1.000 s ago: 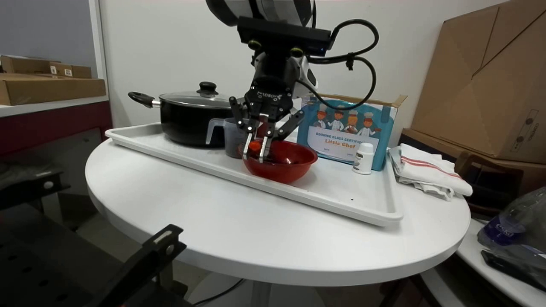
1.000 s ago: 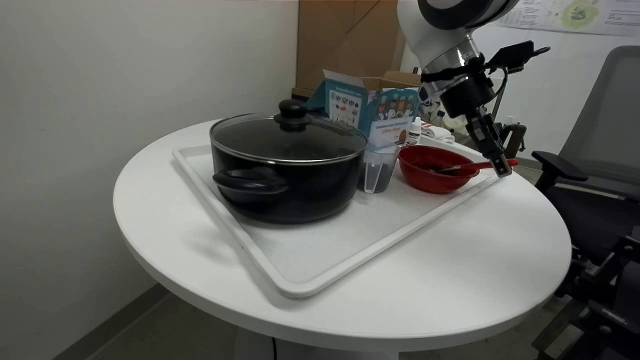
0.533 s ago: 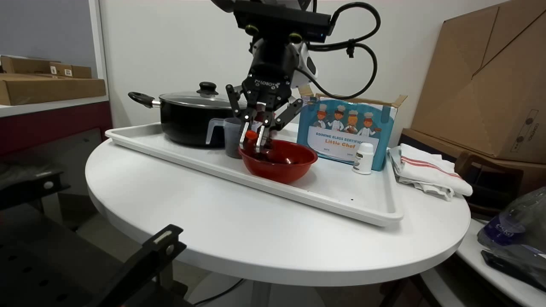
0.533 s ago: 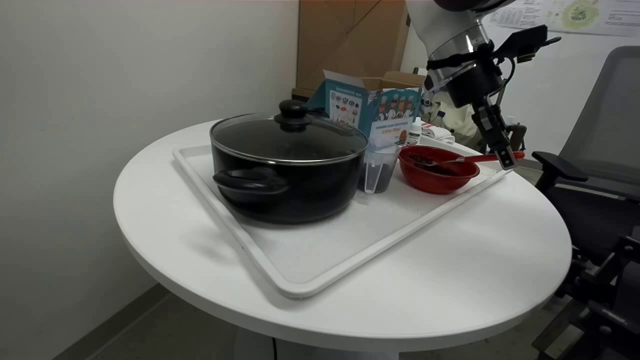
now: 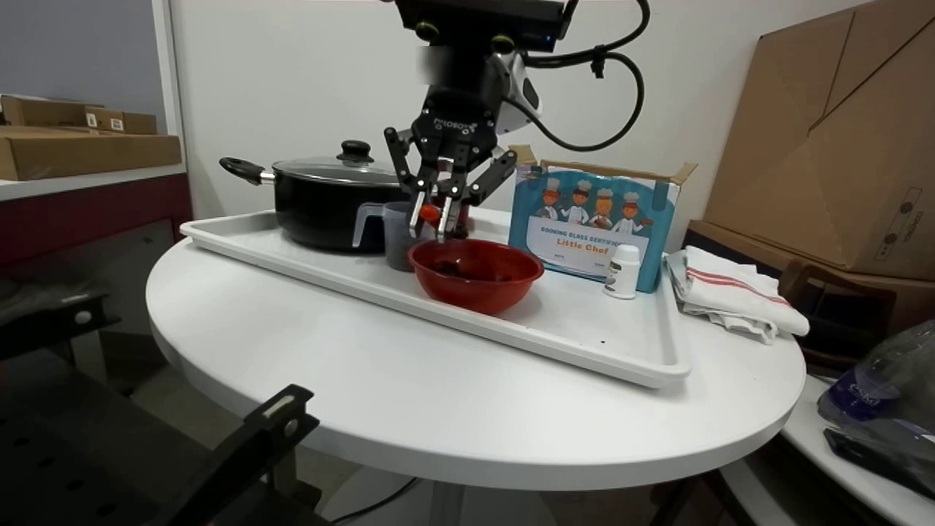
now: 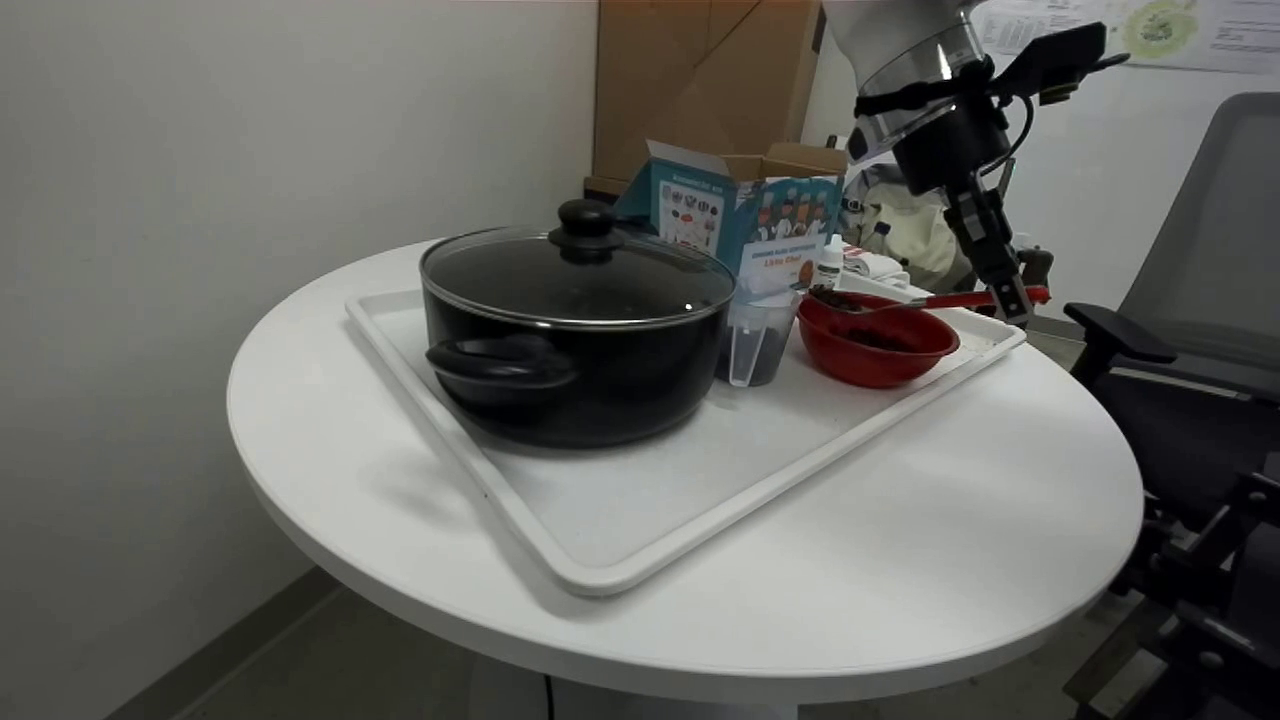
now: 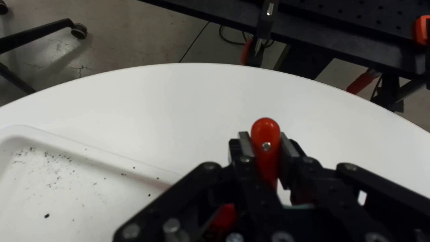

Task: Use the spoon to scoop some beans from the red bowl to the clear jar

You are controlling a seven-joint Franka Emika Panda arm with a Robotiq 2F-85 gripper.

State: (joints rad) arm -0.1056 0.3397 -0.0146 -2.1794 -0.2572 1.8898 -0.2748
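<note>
The spoon (image 6: 965, 299) has a red handle and a metal neck. My gripper (image 6: 1012, 300) is shut on the handle; in the wrist view the gripper (image 7: 266, 143) has a pad on each side of the red handle end (image 7: 265, 132). The spoon's head carries a dark heap of beans (image 6: 836, 298) at about the far rim height of the red bowl (image 6: 865, 362), apparently above it. More dark beans (image 6: 876, 341) lie in the bowl. The clear jar (image 6: 757, 340), a see-through cup with a handle and dark contents, stands beside the bowl; it also shows in an exterior view (image 5: 399, 237).
A black lidded pot (image 6: 575, 370) stands beside the jar on the white tray (image 6: 680, 540). A blue box (image 5: 592, 219) and a white bottle (image 5: 623, 272) stand behind the bowl. A folded towel (image 5: 734, 292) lies by the tray. Dark specks are scattered on the tray.
My gripper has risen with the spoon held in it. The spoon's head has come up from inside the bowl to rim height, with beans on it. The bowl and jar stay put.
</note>
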